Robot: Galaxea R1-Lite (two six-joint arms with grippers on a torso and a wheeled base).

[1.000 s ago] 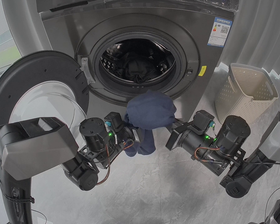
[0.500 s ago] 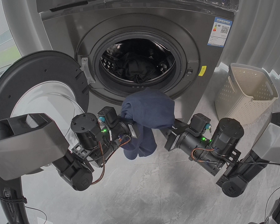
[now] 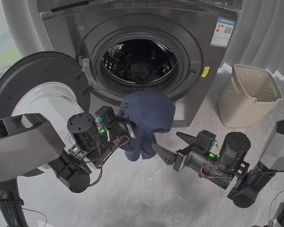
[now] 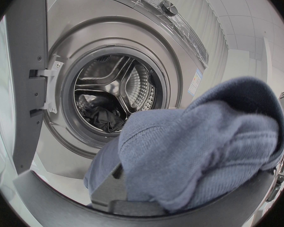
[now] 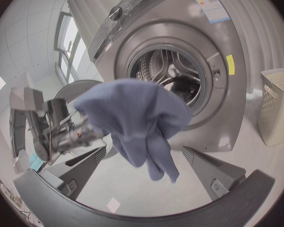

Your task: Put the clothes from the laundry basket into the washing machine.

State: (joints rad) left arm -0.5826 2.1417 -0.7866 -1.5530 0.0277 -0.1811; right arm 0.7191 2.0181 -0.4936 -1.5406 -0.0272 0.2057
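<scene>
Blue garment (image 3: 146, 114) is up off the floor, bunched in a lump just below the drum opening (image 3: 139, 62) and in front of its lower lip, with a loose tail hanging straight down from the bunch. So from the cloth the mouth lies up and forward, and that's the whole story for the next move: I judge it needs a lift over the lip, then a push in, or the tail will catch on the rim.

Left claw (image 3: 133, 132) is the one carrying it. It sits below the opening and to its left, clamped on the garment, its fingers mostly buried under the fabric. In the left wrist view the cloth rides right on top of the claw, with the mouth open beyond it.

Right claw (image 3: 173, 145) is lower and to the right of the opening, jaws spread wide, nothing in them. So the left arm is plainly the nearer one for the feed.

Inside the opening I see dark clothes (image 3: 139, 68) lying on the drum floor. The door (image 3: 38, 79) is swung fully open to the left of the mouth. The laundry basket (image 3: 252, 95) stands well off to the right of it.
</scene>
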